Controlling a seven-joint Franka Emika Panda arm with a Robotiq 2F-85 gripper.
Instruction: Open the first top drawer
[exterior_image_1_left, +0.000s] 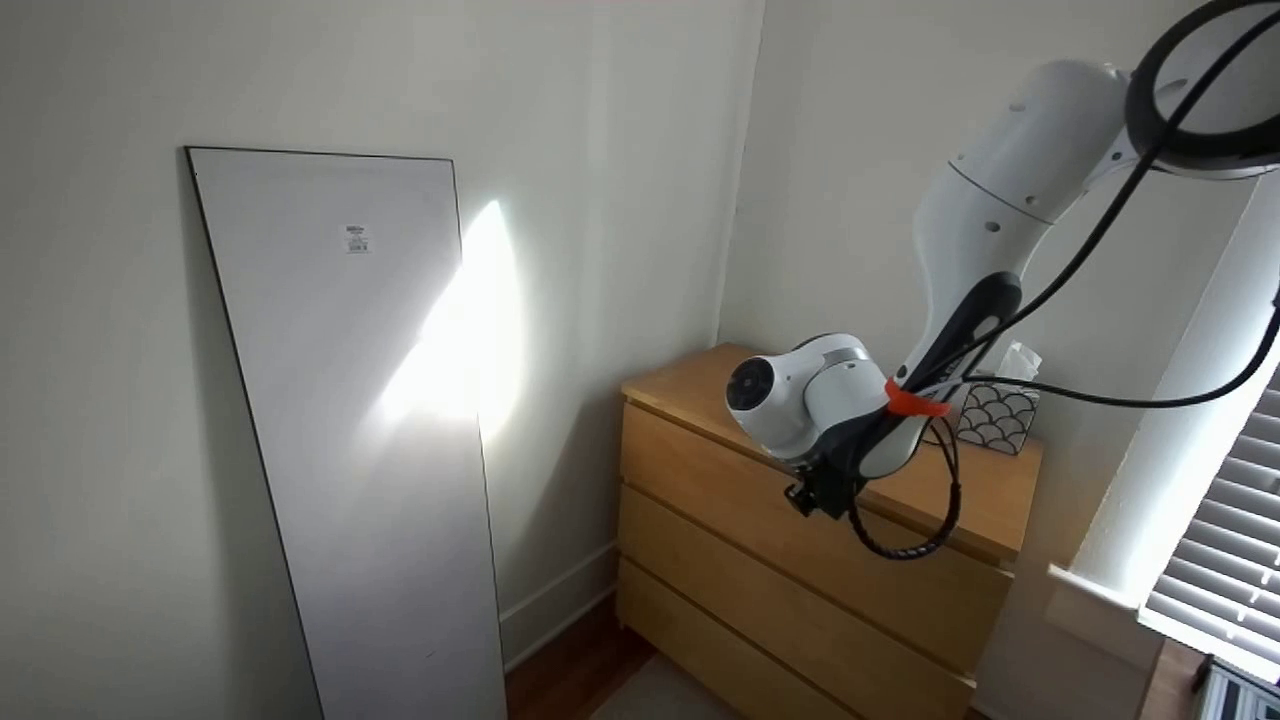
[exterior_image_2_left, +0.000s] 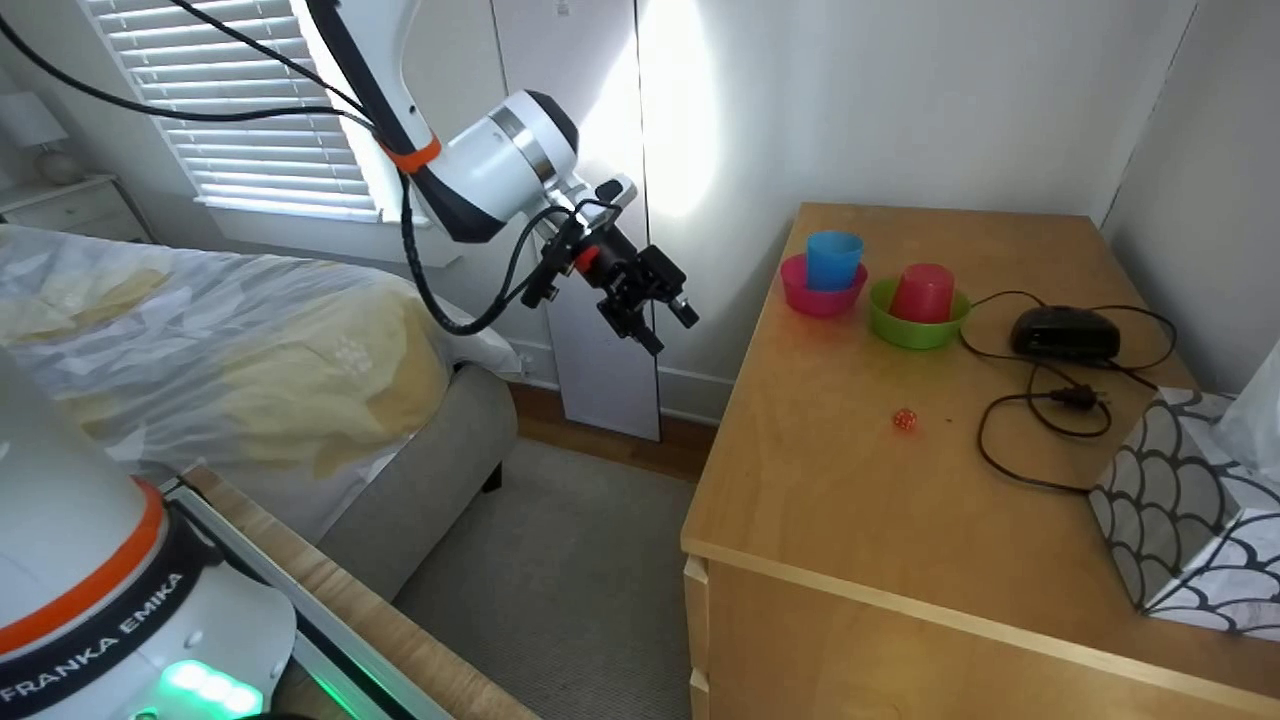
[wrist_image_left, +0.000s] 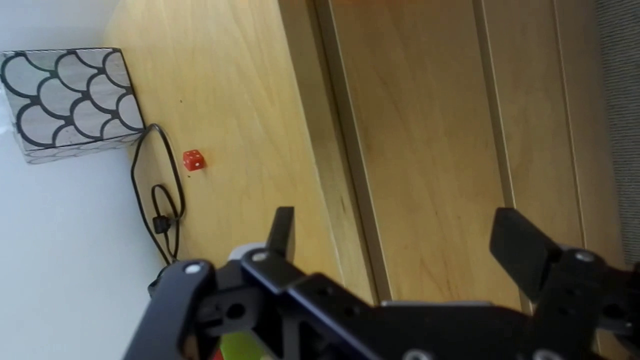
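Observation:
The first top drawer is the uppermost flat, handleless front of the light tan dresser. It looks shut, in line with the lower fronts. In the wrist view its front runs slanted below the dresser's top edge; another exterior view shows only its thin side edge. My gripper is open and empty, one finger over the dresser top and the other over the gap below the top drawer. In an exterior view the gripper hangs apart from the dresser, in front of it; elsewhere the wrist partly hides it.
On the dresser stand a patterned tissue box, a pink bowl with a blue cup, a green bowl with a red cup, a black device with cable and a red die. A tall board leans on the wall. A bed stands opposite.

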